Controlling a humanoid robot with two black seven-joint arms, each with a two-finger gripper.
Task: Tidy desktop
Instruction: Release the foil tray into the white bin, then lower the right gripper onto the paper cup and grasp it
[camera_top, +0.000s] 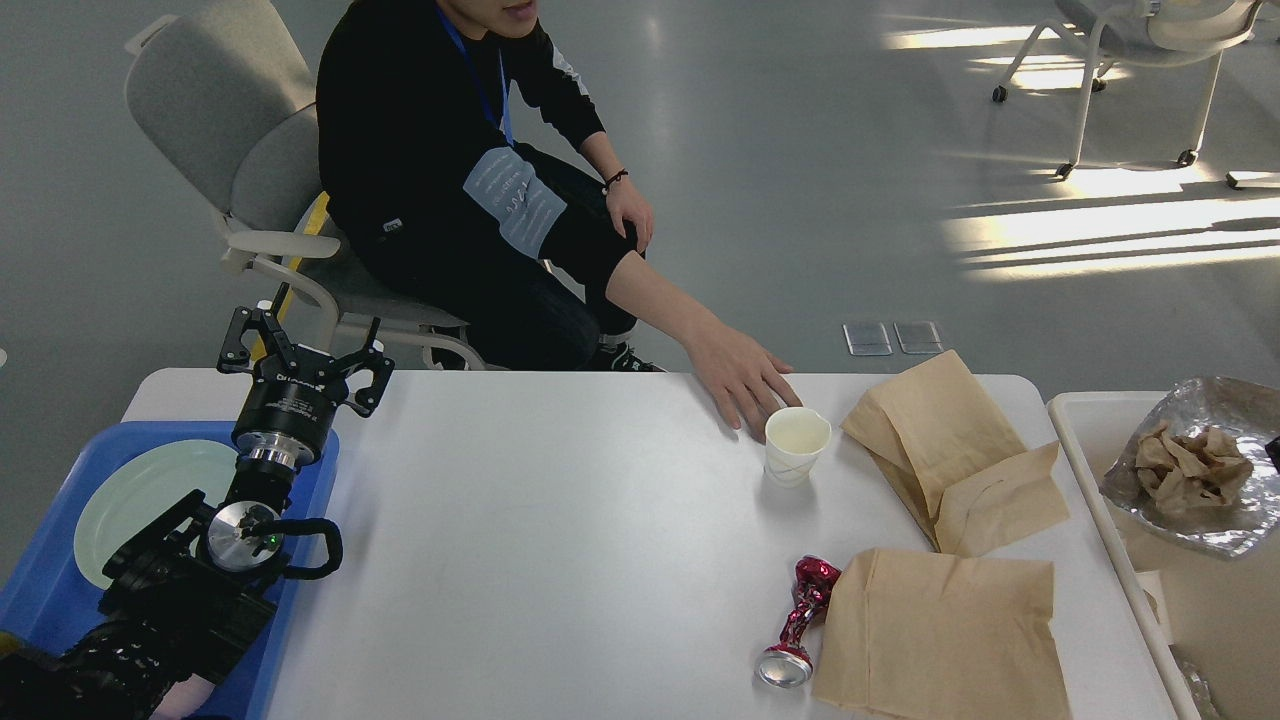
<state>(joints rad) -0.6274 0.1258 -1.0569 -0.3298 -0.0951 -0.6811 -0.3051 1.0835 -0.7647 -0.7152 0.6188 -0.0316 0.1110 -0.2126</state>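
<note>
The white desktop (560, 530) holds a white paper cup (797, 446), two brown paper bags (945, 450) (945, 635) and a crushed red can (800, 620). My left gripper (305, 355) is open and empty, raised over the desktop's far left corner above the blue tray (45, 600). A foil container (1200, 520) with crumpled brown paper sits tilted over the white bin (1085, 440) at the right edge. Only a dark sliver of my right gripper (1274, 452) shows beside it; its fingers are out of view.
A seated person in black reaches over the far edge, their hand (745, 385) touching the cup. A pale green plate (140, 495) lies in the blue tray. A grey chair (215, 120) stands behind the desk.
</note>
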